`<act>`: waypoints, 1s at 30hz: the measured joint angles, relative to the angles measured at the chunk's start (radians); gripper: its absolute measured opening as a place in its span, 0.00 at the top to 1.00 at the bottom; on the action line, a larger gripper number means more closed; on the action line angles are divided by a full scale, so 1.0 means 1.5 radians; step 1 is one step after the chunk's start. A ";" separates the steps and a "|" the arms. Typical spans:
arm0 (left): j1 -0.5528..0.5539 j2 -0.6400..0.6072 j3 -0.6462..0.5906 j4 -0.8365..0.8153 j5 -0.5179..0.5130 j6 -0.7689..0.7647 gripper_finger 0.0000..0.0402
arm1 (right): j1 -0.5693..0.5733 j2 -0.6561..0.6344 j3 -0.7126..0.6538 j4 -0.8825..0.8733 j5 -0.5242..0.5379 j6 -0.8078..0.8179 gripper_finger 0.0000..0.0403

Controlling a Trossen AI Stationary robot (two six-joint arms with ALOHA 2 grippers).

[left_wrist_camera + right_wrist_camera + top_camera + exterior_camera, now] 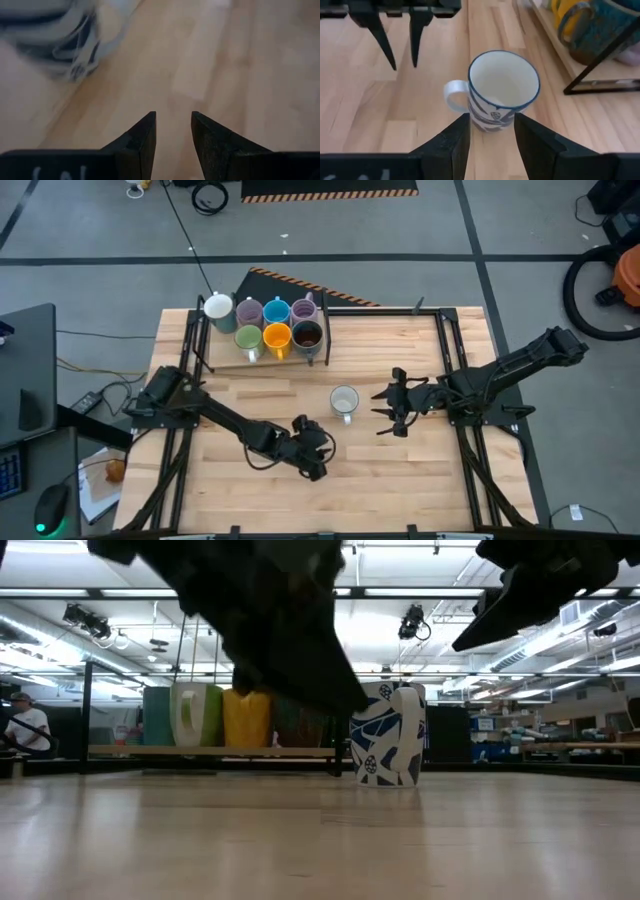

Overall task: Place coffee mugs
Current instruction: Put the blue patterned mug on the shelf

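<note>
Step in hand: pickup of the last loose mug. White mug with blue pattern (499, 95) stands upright mid-table, apart from the seven mugs on the rack (268, 358) at the far left. Right gripper (491, 131) sits just beside it, jaws partly open and holding nothing. Left gripper (173, 131) hovers near-side, jaws partly open, empty. Next: left advances, straddles the body, closes, carries it to the rack.
</note>
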 joint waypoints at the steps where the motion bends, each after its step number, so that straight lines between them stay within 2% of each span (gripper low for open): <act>1: 0.000 0.004 -0.001 -0.001 -0.010 -0.023 0.68 | 0.000 0.003 0.000 0.003 -0.001 0.008 0.61; 4: -0.005 0.022 0.001 0.040 -0.062 -0.037 0.68 | 0.000 0.001 0.000 -0.004 -0.002 0.011 0.61; 10: -0.036 0.045 -0.001 0.125 -0.206 0.051 0.71 | 0.003 -0.009 0.001 -0.020 -0.002 0.007 0.61; 15: -0.040 0.080 0.001 0.202 -0.239 0.080 0.71 | 0.013 -0.046 0.000 -0.065 0.008 -0.023 0.61; 24: -0.039 0.138 0.000 0.293 -0.337 0.136 0.71 | 0.016 -0.104 0.000 -0.027 0.014 -0.053 0.61; 30: -0.021 0.152 0.000 0.334 -0.330 0.140 0.71 | 0.016 -0.102 0.001 -0.023 -0.014 -0.053 0.61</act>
